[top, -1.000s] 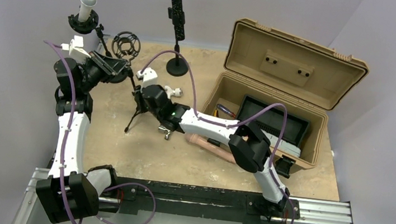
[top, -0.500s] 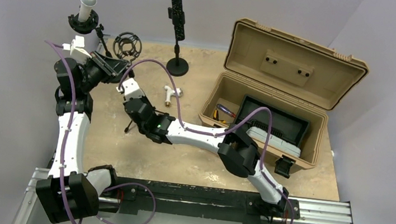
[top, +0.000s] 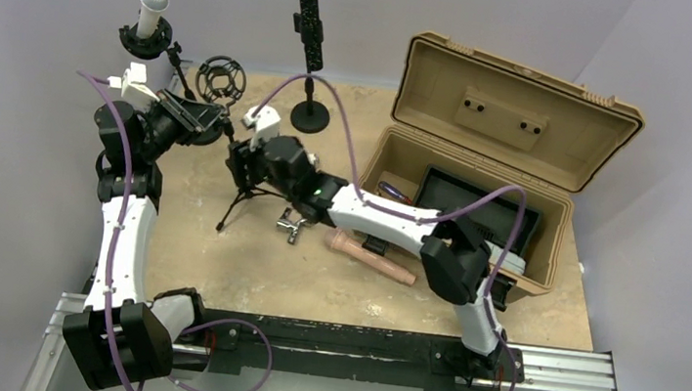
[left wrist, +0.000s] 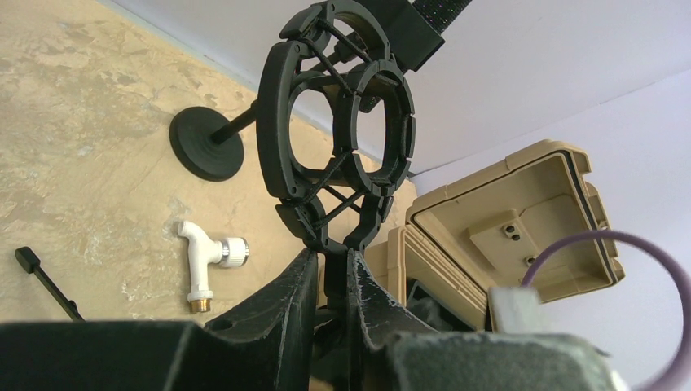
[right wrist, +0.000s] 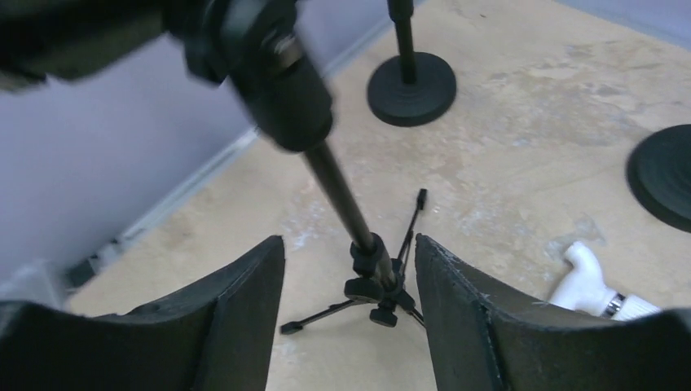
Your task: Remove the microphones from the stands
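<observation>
My left gripper is shut on the stem under an empty black shock-mount ring that tops a small tripod stand. My right gripper is open, its fingers on either side of that stand's thin pole, not touching it; in the top view it is just right of the pole. A black microphone with a grey head stands in a clip on a round-base stand. A white microphone sits in a shock mount at the far left.
An open tan case takes up the right side. A pinkish cylinder and a small metal fitting lie in front of it. A white pipe fitting lies near the round base.
My right arm swung down and left half a second ago, then came back up to the tripod stand's pole. The left arm has not moved.
</observation>
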